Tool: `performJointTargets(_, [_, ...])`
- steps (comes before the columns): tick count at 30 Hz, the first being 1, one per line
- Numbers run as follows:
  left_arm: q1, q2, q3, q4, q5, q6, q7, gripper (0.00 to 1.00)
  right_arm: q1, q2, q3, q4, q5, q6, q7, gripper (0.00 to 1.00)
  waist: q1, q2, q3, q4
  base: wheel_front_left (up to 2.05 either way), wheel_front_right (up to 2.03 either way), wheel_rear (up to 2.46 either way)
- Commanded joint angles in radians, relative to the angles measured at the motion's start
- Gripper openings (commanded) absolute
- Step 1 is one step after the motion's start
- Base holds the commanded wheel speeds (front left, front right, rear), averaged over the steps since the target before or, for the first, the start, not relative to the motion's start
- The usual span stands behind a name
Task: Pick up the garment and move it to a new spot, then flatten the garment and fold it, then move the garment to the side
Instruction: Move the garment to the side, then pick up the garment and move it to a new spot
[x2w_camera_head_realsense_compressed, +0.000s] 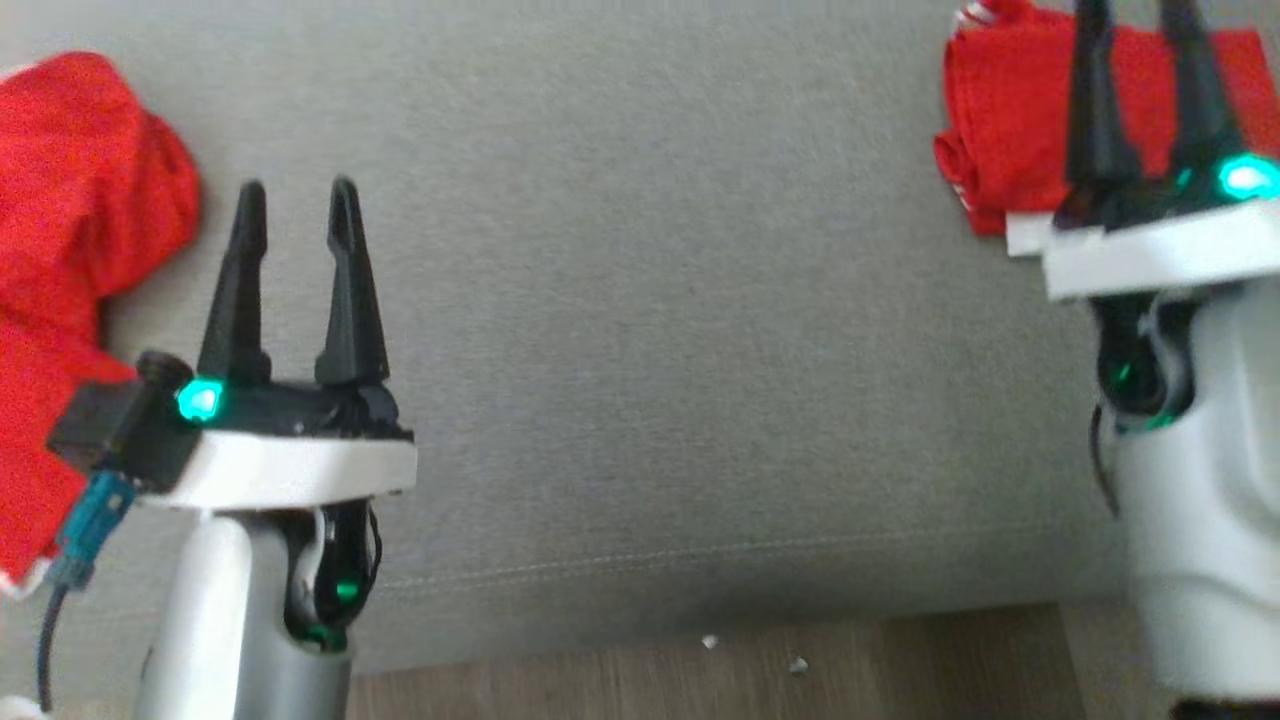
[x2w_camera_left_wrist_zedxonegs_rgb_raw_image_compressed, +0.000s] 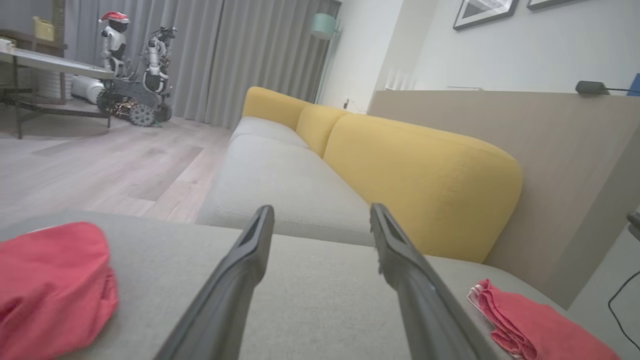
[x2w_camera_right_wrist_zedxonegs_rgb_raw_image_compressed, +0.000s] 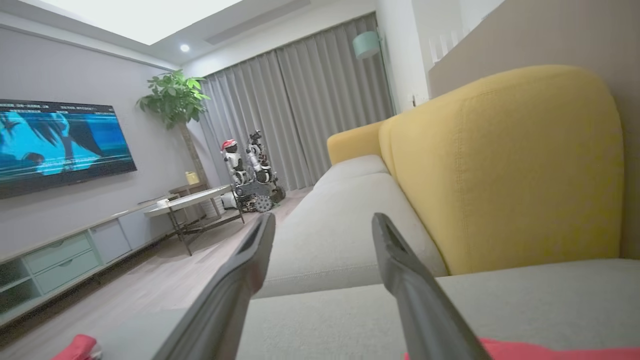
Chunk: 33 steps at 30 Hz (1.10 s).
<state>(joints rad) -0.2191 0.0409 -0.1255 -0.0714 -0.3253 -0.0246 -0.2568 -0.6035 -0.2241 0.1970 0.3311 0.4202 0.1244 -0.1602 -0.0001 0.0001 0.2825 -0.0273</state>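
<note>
Holding the open, empty right claw (x2w_camera_head_realsense_compressed: 1137, 40) over the folded red cloth garment (x2w_camera_head_realsense_compressed: 1005, 110), maybe snagging and unfolding it if dragged.

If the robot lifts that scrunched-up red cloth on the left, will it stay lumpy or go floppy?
Probably floppy: the scrunched red cloth lies in soft rounded bulges, so it would likely droop and unfurl. It looks thin, so likely light. Pushed, it would probably bunch up on the grey cushion rather than roll.
</note>
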Motion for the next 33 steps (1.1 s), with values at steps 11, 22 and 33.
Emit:
performJointTargets(11, [0.073, 0.009, 0.045, 0.004, -0.003, 0.027, -0.005, 1.00, 0.221, 0.099, -0.014, -0.135, -0.139, 0.006, -0.020, 1.00, 0.0001, -0.0001, -0.095, 0.087, 0.00, 0.00, 0.00])
performJointTargets(22, [0.106, 0.009, 0.043, 0.023, 0.016, 0.021, -0.005, 1.00, 0.288, 0.139, -0.023, -0.129, -0.202, 0.006, -0.048, 1.00, 0.0001, -0.0001, -0.112, 0.085, 0.00, 0.00, 0.00])
performJointTargets(33, [0.102, 0.009, 0.035, 0.028, 0.022, 0.016, -0.005, 1.00, 0.294, 0.158, -0.044, -0.109, -0.237, 0.006, -0.053, 1.00, 0.0001, -0.0001, -0.107, 0.072, 0.00, 0.00, 0.00])
